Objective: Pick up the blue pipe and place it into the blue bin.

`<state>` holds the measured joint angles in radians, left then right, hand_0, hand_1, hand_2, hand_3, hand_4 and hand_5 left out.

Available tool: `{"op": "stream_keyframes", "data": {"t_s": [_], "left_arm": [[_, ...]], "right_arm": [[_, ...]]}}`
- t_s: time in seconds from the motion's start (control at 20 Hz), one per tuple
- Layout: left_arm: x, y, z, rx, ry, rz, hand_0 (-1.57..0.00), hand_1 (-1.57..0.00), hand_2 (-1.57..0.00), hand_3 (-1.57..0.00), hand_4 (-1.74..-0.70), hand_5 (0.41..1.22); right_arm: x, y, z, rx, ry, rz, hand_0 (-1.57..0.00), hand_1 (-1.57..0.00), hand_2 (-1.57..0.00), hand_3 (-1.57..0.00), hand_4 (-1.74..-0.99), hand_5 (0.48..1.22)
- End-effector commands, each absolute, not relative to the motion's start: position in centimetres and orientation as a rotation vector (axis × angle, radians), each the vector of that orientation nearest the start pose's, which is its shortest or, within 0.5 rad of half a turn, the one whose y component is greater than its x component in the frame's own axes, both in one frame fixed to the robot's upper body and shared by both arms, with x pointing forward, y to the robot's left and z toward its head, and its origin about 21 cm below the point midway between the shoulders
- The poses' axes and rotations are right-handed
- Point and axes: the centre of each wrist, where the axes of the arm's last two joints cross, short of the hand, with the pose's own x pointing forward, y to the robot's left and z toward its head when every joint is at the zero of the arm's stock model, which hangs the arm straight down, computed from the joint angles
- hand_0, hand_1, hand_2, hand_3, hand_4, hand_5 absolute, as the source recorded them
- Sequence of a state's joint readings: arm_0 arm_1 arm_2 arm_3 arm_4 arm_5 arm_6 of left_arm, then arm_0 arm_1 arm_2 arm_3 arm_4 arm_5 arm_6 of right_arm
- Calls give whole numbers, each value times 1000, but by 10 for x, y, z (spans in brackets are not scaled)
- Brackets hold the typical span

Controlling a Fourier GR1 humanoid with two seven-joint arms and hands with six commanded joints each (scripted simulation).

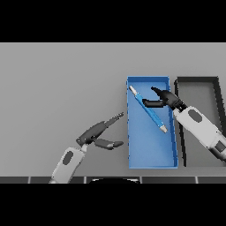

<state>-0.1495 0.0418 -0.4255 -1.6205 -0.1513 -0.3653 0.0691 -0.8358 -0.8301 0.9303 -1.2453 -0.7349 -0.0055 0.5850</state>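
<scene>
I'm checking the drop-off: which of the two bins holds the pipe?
The blue bin, left of the black bin. The blue pipe lies diagonally inside it; the black one shows nothing inside.

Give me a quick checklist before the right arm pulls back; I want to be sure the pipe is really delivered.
1. blue pipe inside the blue bin: ok, it lies diagonally on the bin floor.
2. right hand released from the pipe: ok, fingers look open, just beside it.
3. Pipe clear of the bin walls: ok, both ends inside.
4. left hand out of the way: ok, open over the table, left of the bin.
5. black bin clear of the retreat path: cannot tell, the right arm crosses it.
</scene>
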Motion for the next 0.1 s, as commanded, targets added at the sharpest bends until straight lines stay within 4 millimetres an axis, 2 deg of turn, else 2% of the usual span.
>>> {"op": "stream_keyframes", "data": {"t_s": [0.0, 0.05], "left_arm": [[253, 123, 39, -428, -1569, -868, 1, 1, 1, 1, -930, 496], [253, 125, 39, -430, -1570, -868, 1, 1, 1, 1, -930, 495]], "right_arm": [[362, -232, 119, -168, -859, 816, -19, -17, -17, -4, -1084, 711], [362, -233, 117, -161, -861, 816, -19, -17, -17, -4, -1084, 714]]}}
